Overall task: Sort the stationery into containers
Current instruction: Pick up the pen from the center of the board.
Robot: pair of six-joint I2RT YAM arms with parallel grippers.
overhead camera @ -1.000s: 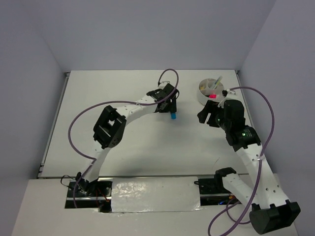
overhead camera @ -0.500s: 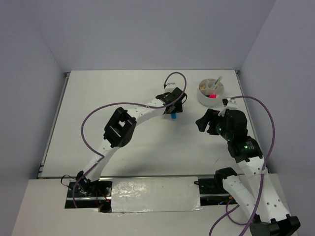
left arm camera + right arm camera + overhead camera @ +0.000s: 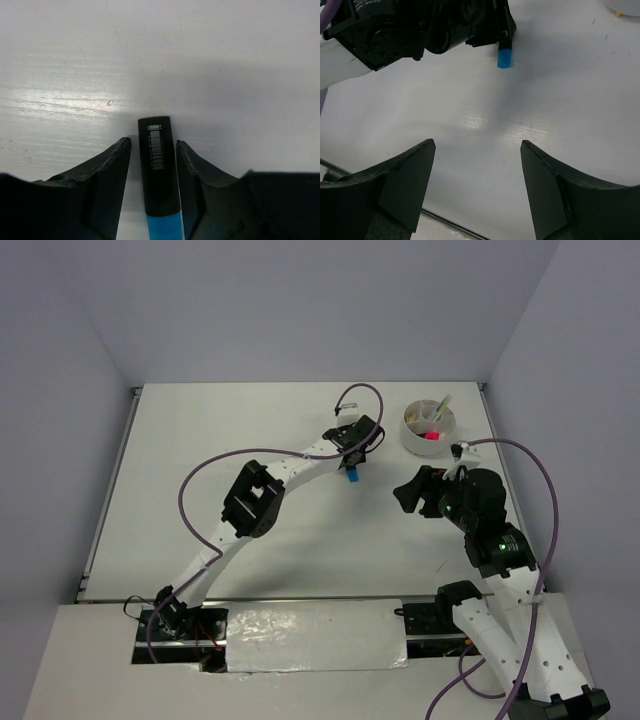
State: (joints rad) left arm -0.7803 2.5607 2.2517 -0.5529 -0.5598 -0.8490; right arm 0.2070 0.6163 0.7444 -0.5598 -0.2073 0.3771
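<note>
Left hand (image 3: 153, 144) spread narrowly; blue-and-black highlighter (image 3: 157, 165) flanked by fingers (image 3: 112, 170), thin gaps seen each side. Right hand (image 3: 477, 143) spread wide, suspended above worktop (image 3: 560, 100).

table (image 3: 225, 60) white, finely ribbed, faint sheen; highlighter (image 3: 159, 170) smooth plastic, matt black barrel, blue end; left gripper (image 3: 154, 142) fingers (image 3: 107, 175) matt black grainy plastic; tape (image 3: 315, 635) crinkled, shiny silver

Two arms: left arm (image 3: 250, 505) and right arm (image 3: 495, 550). One gripper on each: left gripper (image 3: 352, 462), right gripper (image 3: 408, 490). One table (image 3: 200, 440). One bowl (image 3: 425, 447), at the table's 2 o'clock, holding one pink highlighter (image 3: 432, 435) and one pale stick (image 3: 441, 405) (anything else in it is too small to count). One blue highlighter (image 3: 352, 477) lies outside, at the bowl's 8 o'clock.
</note>
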